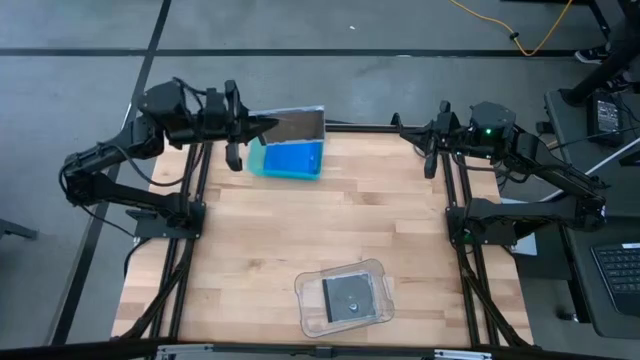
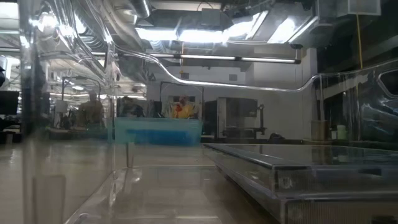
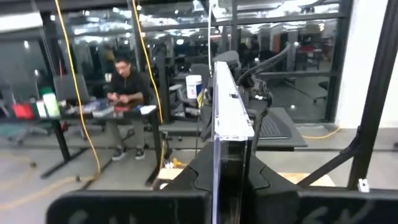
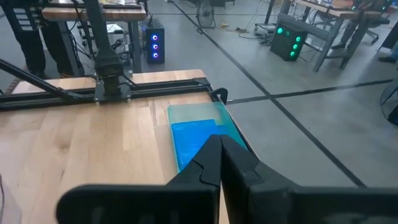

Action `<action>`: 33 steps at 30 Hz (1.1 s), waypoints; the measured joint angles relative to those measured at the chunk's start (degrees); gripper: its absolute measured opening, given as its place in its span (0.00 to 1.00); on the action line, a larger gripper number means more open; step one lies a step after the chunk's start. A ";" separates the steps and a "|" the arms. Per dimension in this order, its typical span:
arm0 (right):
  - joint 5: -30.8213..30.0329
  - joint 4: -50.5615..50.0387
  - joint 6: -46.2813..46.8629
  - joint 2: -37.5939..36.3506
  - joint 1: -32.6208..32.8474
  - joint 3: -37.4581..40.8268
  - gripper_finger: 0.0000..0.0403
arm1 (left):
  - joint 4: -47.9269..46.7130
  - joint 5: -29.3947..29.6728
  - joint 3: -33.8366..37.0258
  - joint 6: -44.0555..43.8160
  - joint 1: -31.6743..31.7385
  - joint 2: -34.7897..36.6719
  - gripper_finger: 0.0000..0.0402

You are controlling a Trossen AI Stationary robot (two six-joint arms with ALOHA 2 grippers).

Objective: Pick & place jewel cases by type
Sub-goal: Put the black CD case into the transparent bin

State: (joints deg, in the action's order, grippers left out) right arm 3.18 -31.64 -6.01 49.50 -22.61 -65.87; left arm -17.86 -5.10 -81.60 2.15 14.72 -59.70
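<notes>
My left gripper (image 1: 262,127) is shut on a dark jewel case with a clear cover (image 1: 300,123). It holds the case high over the table's far edge, just beyond a teal tray (image 1: 258,160). A blue jewel case (image 1: 292,158) lies flat in that tray. The left wrist view shows the held case edge-on (image 3: 227,93). At the near edge a clear tray (image 1: 310,318) holds another dark case (image 1: 347,297) lying flat. My right gripper (image 1: 405,127) hangs shut and bare at the far right, pointing toward the teal tray (image 4: 205,115). My left gripper pinches the dark case between its two fingers (image 3: 199,171), one on each flat face, at the case's left end (image 3: 231,140). The fingers come level from the table's left. The case stands on edge, reaches away from the fingers and is lifted clear of the tray.
Black frame rails (image 1: 195,230) run along both side edges and the far edge of the wooden table (image 1: 260,250). In the low view the clear tray's walls (image 2: 74,124) fill the foreground. A person stands at a desk (image 3: 127,87) in the room beyond.
</notes>
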 joint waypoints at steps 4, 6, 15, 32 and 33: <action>0.07 0.00 1.67 -0.01 0.00 0.00 0.01 | -0.02 -0.06 -1.54 4.38 -0.11 -0.02 0.02; 0.07 0.00 2.73 -0.02 0.00 0.00 0.01 | -0.03 -0.06 -2.29 6.48 -0.14 -0.02 0.02; 0.07 0.00 4.13 -0.02 0.00 0.00 0.01 | -0.51 -0.24 -5.32 17.48 -0.15 -0.02 0.02; 4.50 0.00 6.40 -0.11 0.01 0.00 0.01 | -5.43 -3.31 -6.23 37.49 -3.23 -0.09 0.02; 4.50 0.00 7.20 -0.11 0.02 0.00 0.01 | -5.46 -2.99 -6.23 38.72 -3.88 -0.11 0.02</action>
State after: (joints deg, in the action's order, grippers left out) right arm 7.68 -31.64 1.19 49.39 -22.59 -65.87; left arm -23.31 -8.09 -87.83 40.87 10.84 -59.81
